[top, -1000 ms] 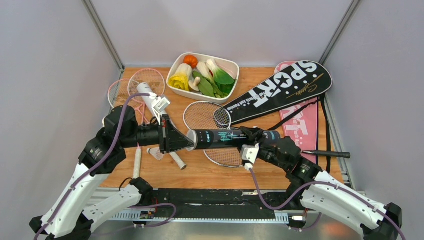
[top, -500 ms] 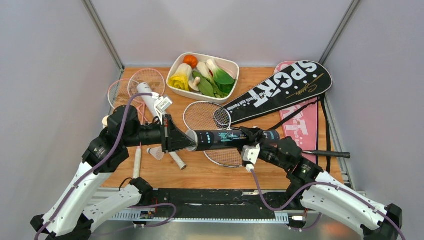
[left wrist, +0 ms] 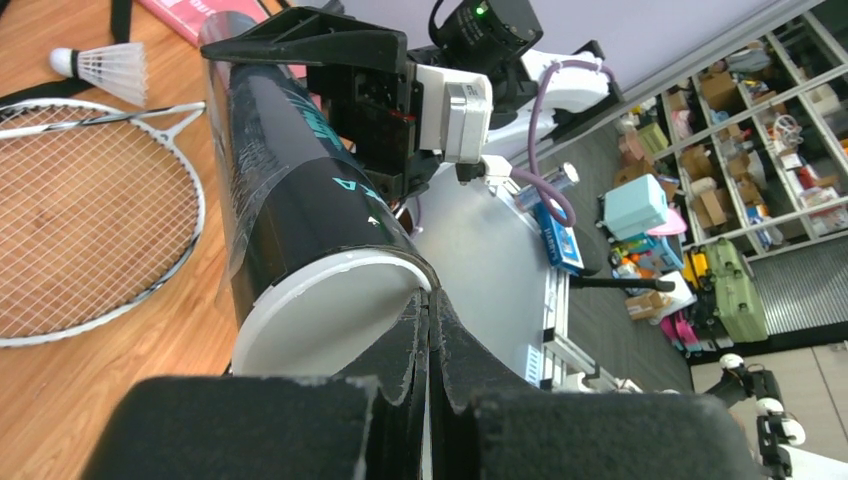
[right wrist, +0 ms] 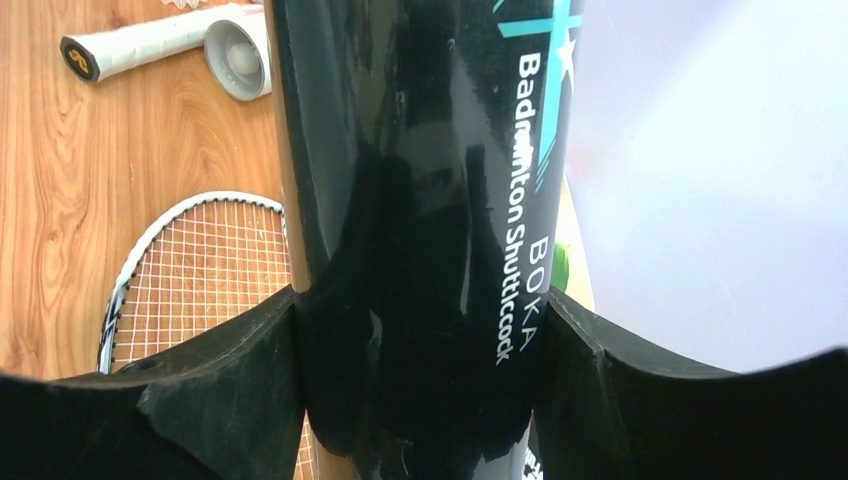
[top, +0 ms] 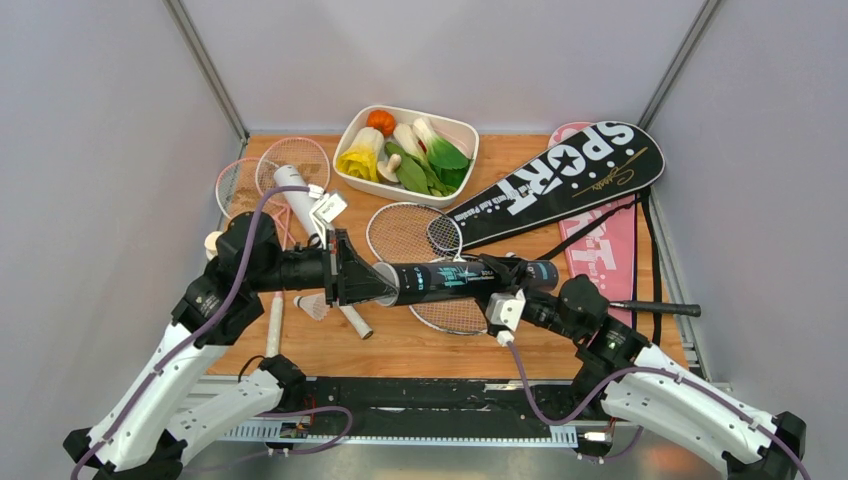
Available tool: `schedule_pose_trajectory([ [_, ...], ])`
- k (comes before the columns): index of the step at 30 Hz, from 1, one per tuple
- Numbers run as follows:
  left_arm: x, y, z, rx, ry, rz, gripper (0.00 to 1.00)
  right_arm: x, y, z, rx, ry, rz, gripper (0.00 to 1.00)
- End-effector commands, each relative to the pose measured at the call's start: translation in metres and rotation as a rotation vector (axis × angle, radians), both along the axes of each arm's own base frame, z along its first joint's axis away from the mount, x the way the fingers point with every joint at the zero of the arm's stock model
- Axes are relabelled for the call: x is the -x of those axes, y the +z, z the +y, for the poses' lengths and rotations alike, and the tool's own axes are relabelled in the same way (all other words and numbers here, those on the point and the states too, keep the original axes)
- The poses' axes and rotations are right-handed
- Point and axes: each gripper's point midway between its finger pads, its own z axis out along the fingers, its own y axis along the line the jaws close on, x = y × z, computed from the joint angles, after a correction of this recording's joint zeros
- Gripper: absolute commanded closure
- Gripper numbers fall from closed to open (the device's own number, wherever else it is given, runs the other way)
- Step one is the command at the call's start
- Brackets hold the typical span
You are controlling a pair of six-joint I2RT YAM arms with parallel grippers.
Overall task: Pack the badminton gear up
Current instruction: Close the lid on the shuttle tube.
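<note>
Change: the black tube (top: 455, 277) has dipped a little at its open end, and the left pincer (top: 372, 283) has edged toward 3 o'clock, up against that mouth.
Meaning: likely tamping a shuttlecock home; the tube's contents are hidden. One shuttlecock (top: 313, 305) lies unpacked between 8 and 9 o'clock of the mouth.
Left arm: elbow bent, forearm level, pointing to 3 o'clock; pincer pressed together, nothing visible between its tips.
Right arm: reaches toward 10 o'clock; right pincer (right wrist: 420, 330) pinching the tube round its middle.
Tube: lifted above the table (top: 420, 345), over a silver racquet (top: 412, 232), mouth at 9 o'clock.
</note>
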Motion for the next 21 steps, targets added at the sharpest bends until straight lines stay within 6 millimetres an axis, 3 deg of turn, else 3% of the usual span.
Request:
schedule_pose_trajectory([
  [1, 0.009, 0.011, 0.0, 0.058, -0.034, -0.007, 1.0, 0.012, 0.046, 0.005, -0.144, 0.061, -0.091, 0.45],
  [15, 0.018, 0.013, -0.008, 0.11, -0.147, -0.009, 1.0, 0.029, 0.059, 0.017, -0.185, 0.176, -0.086, 0.45],
  [21, 0.02, 0.028, -0.008, 0.151, -0.156, -0.035, 1.0, 0.026, 0.057, 0.013, -0.188, 0.151, -0.08, 0.45],
])
